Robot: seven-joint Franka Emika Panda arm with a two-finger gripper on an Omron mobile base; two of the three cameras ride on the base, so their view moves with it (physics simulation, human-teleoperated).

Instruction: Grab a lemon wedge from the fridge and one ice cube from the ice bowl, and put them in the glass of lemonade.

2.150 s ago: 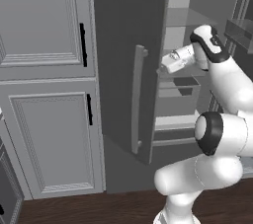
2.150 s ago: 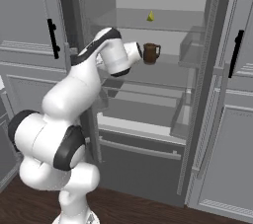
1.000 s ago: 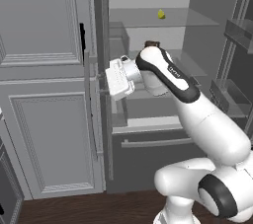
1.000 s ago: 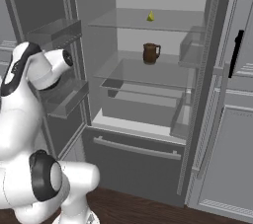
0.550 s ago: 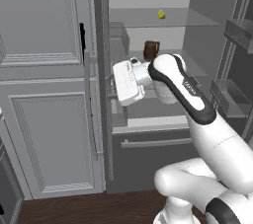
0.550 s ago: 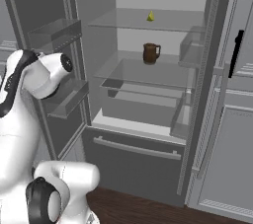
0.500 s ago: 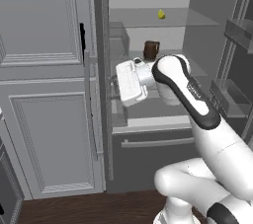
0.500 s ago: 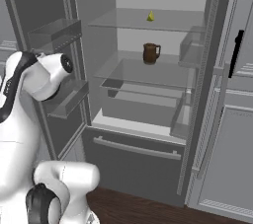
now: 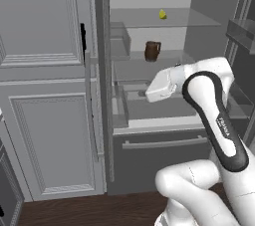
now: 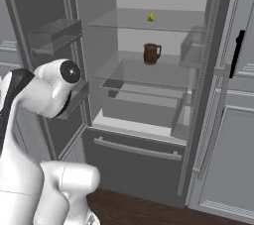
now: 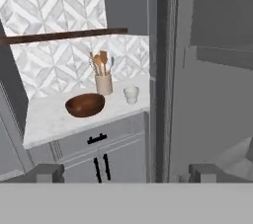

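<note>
Gripper (image 11: 126,172) open, probably clear of fridge (image 10: 149,135) door edge.

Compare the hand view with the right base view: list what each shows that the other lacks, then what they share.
Hand view alone: a counter bearing the ice bowl, the glass of lemonade and a utensil crock, with the open gripper at the bottom.

Right base view alone: the fridge interior, with a lemon wedge on the top shelf and a brown mug on the shelf below.

Shared: part of the open fridge.
</note>
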